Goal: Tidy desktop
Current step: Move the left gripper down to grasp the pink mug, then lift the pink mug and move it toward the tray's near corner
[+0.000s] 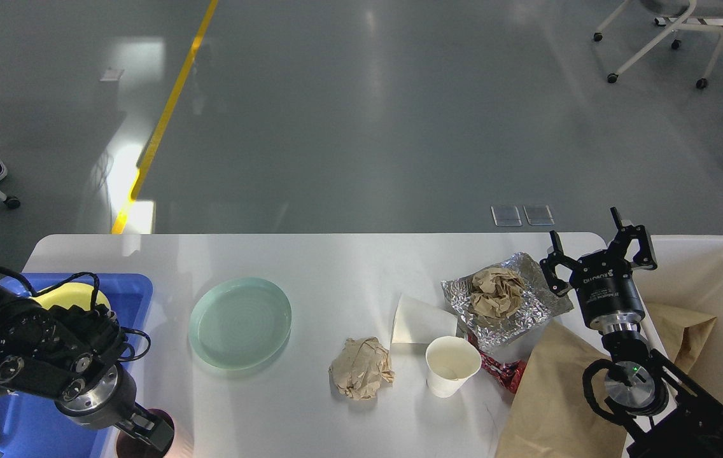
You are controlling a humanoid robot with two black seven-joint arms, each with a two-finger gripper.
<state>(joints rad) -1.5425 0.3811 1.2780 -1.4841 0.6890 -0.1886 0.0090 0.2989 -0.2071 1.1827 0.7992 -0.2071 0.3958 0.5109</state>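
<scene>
The white desktop (349,273) holds a pale green plate (240,322), a crumpled brown paper ball (361,369), a white paper cup (452,366), a white napkin (419,321), foil with crumpled paper (501,296), a red wrapper (506,374) and a brown paper bag (552,401). My left gripper (153,436) hangs low over a dark pink cup (126,449) at the near edge; its fingers cannot be told apart. My right gripper (600,249) is open and empty, just right of the foil.
A blue tray (132,292) at the left holds a yellow plate (72,296). A cream bin (718,280) with brown paper in it stands off the right edge. My left arm's thick wrist covers much of the tray.
</scene>
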